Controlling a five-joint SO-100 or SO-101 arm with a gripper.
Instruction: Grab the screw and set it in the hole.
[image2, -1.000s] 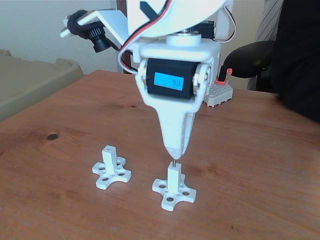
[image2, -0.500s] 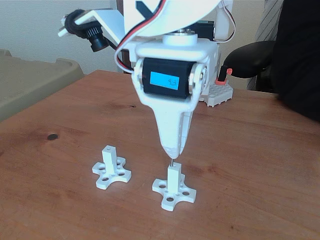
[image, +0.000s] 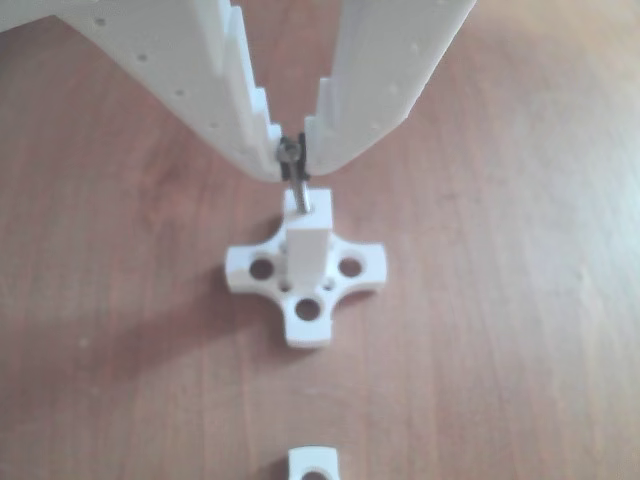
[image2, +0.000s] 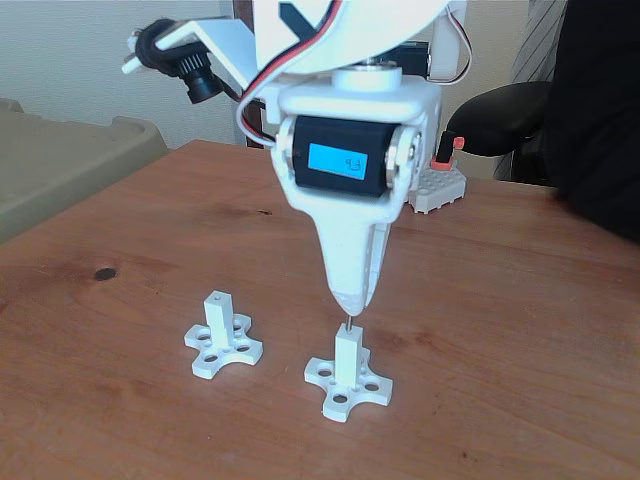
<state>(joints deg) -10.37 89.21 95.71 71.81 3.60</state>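
It looks like an office or home workroom: a brown wooden table (image2: 520, 330) with a black swivel chair (image2: 500, 115) pushed up at two o'clock, a plain pale wall (image2: 70, 50) at eleven o'clock, and a beige plastic bin (image2: 60, 165) at nine o'clock.

A brown wooden counter (image2: 150, 250) carries two white cross-based posts near the front (image2: 222, 340) (image2: 347, 378), and a grey block at the back, right (image2: 437, 188) of centre.
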